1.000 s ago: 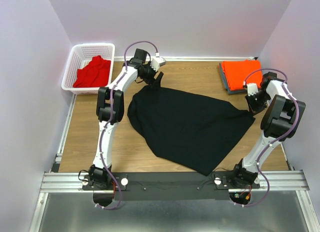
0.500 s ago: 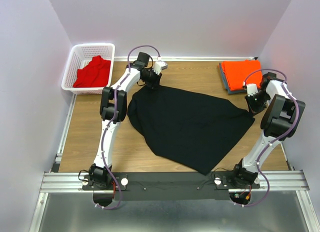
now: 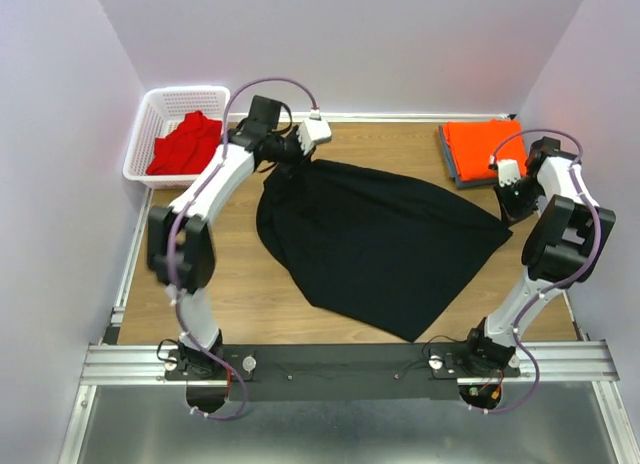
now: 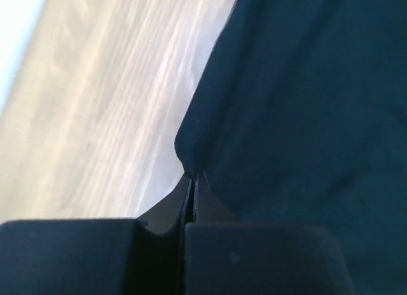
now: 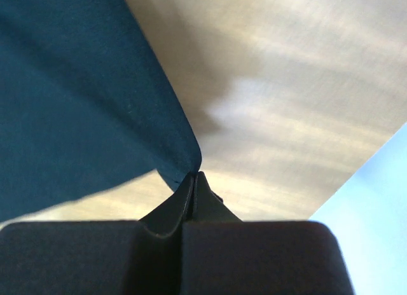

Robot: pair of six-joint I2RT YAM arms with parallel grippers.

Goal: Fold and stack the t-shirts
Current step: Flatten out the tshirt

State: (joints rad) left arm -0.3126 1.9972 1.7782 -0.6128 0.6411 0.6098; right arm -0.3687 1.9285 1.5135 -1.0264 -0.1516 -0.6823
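Note:
The large black t-shirt (image 3: 375,244) lies spread across the middle of the wooden table. My left gripper (image 3: 292,160) is shut on its far left corner, and the cloth (image 4: 305,98) runs from the pinched fingertips in the left wrist view. My right gripper (image 3: 508,206) is shut on the shirt's right corner, lifted off the wood, with the cloth (image 5: 82,98) hanging from the tips. The orange t-shirt (image 3: 482,146) lies folded at the far right. The red t-shirt (image 3: 186,144) is bunched inside the basket.
A white mesh basket (image 3: 148,126) stands at the far left corner. A folded grey t-shirt lies under the orange shirt. Pale walls close in on three sides. A metal rail (image 3: 340,362) carries both arm bases at the near edge.
My left gripper has closed on the black shirt's far left corner, and the left arm has swung outward to the left. The right gripper has lifted slightly with its corner.

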